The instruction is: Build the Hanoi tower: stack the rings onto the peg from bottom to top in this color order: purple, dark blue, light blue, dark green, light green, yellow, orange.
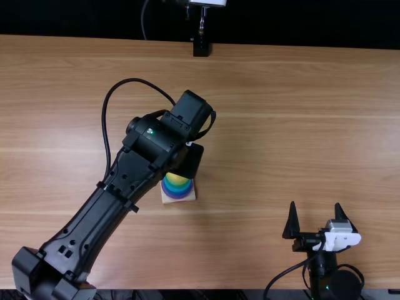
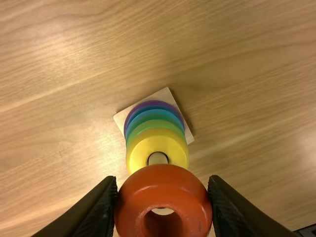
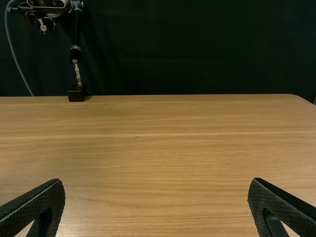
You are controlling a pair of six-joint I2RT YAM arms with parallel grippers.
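Holds a smooth, rounded orange ring [image 2: 163, 180] in the left gripper [image 1: 189, 162], pinched snugly between both fingers, beside or over the stack; cannot tell which. Shows a pale wooden peg [image 2: 158, 159] through the yellow ring [image 2: 138, 149], with the green ring [image 2: 154, 126], blue ring [image 2: 154, 114] and purple ring [image 2: 154, 103] stepped below on a flat, square base [image 2: 167, 95]. Holds nothing in the right gripper [image 1: 315, 206], spread wide near the grained wooden table's [image 1: 262, 156] near edge.

Soft glare brightens the wooden table [image 2: 69, 59] on either side of the square peg base [image 2: 167, 95], which casts a narrow shadow just beside it.
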